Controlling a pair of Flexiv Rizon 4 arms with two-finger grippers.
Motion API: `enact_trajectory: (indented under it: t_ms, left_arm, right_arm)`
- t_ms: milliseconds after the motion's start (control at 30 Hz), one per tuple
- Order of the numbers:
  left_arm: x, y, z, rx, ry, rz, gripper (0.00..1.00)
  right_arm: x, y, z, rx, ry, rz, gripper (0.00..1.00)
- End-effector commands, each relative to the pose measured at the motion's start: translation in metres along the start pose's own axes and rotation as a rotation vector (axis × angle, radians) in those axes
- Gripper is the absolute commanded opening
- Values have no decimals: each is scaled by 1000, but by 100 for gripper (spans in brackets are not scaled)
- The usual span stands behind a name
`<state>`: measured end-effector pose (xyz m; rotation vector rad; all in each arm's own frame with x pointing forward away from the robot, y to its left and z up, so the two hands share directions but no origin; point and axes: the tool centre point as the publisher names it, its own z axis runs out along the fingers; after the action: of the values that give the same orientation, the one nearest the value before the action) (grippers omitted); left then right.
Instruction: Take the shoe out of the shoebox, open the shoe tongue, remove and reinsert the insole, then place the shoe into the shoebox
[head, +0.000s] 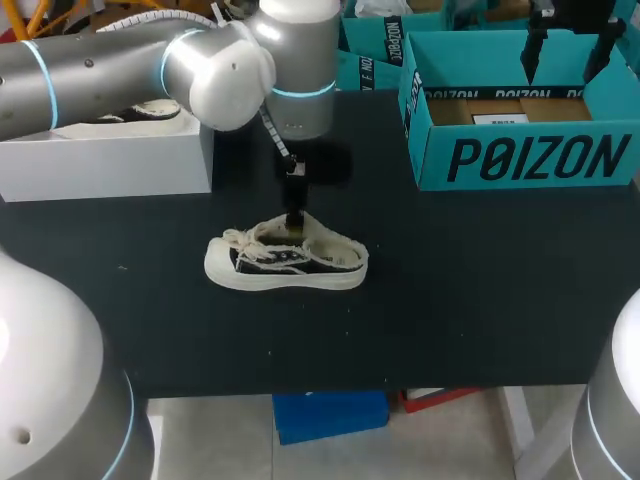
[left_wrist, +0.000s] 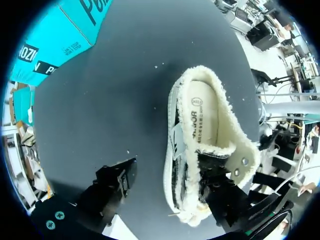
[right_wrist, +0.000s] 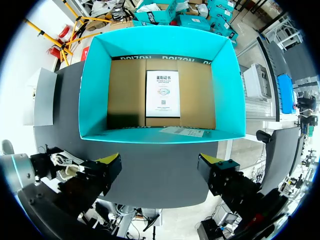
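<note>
Over the table (left_wrist: 125, 75) my left fingers (left_wrist: 117, 180) hang wide open, holding nothing; I'd pinch the floppy tongue (left_wrist: 216, 149) of the soft shoe (left_wrist: 205, 115).

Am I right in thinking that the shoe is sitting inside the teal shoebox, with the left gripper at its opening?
Not quite. The head view shows the shoe on the black table, outside the teal shoebox. The left gripper is indeed at its opening.
</note>
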<state>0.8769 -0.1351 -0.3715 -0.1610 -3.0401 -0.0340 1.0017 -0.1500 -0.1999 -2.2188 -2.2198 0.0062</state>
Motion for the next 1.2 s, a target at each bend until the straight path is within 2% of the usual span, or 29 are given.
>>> enact_trajectory:
  t_ms: [33,67,200,400,633,733,1000,1067,1200]
  left_arm:
    - [17,19,-46,72,-26,-8,100]
    - [18,22,-53,74,-43,-13,100]
    - [25,34,-86,209,-53,-35,100]
    - [41,62,-129,373,-92,-64,100]
    - [62,107,-161,545,-142,-97,100]
    - [70,126,-166,600,-155,-83,100]
    - [81,175,-157,657,-138,-80,100]
    - [82,184,-154,654,-137,-78,100]
    - [83,200,-153,718,-129,-53,100]
  right_arm:
    - [0,1,0,1,0,0,100]
    - [0,1,0,1,0,0,100]
    - [0,1,0,1,0,0,100]
    - [0,1,0,1,0,0,100]
    - [0,1,0,1,0,0,100]
    - [0,1,0,1,0,0,100]
    - [0,1,0,1,0,0,100]
    - [0,1,0,1,0,0,100]
    - [0,1,0,1,0,0,100]
